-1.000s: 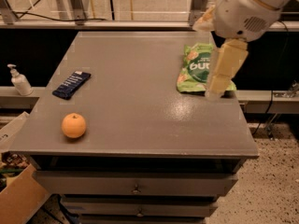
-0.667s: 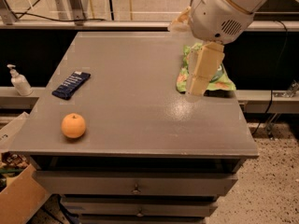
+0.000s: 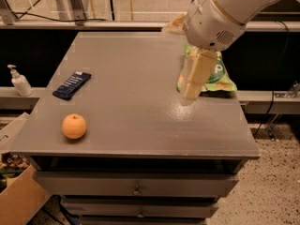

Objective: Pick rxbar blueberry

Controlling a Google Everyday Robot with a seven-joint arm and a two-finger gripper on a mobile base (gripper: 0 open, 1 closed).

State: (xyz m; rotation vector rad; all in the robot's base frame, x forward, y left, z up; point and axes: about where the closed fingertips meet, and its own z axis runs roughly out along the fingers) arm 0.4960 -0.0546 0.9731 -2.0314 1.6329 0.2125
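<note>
The gripper [image 3: 190,93] has shifted left, partly off the green snack bag [image 3: 219,78], hanging downward from the bent white arm [image 3: 220,13] over the table [image 3: 140,121]; it is fully open. The rxbar blueberry [image 3: 71,85] lies flat near the table's left edge, well apart from it.

An orange [image 3: 74,126] sits on the bench [image 3: 136,78] near its front-left corner. A green bag [image 3: 219,80] lies at the right edge, partly hidden by the jaws in front of it. Past the left edge stands a pump bottle [image 3: 19,81]; a cardboard box [image 3: 18,203] sits below the front-left corner.
</note>
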